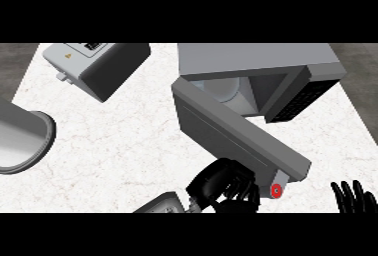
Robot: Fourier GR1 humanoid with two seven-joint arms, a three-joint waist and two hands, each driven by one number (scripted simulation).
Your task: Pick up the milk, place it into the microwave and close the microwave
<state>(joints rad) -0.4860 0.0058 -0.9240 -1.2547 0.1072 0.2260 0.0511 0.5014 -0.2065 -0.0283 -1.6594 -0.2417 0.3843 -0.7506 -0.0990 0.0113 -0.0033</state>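
The microwave (258,60) stands at the back right of the counter, its door (236,132) swung wide open toward me and the cavity (244,90) showing. My left hand (221,187) is at the lower middle, just below the door's near end, fingers curled round the milk (277,186). Of the milk only a pale end with a red cap shows at the hand's right side; the rest is hidden by the fingers. My right hand (354,197) rests open at the lower right edge, fingers up, apart from everything.
A grey box-shaped appliance (96,65) lies tilted at the back left. A large grey round vessel (18,137) sits at the left edge. White marbled counter (118,150) stretches between them and the open door.
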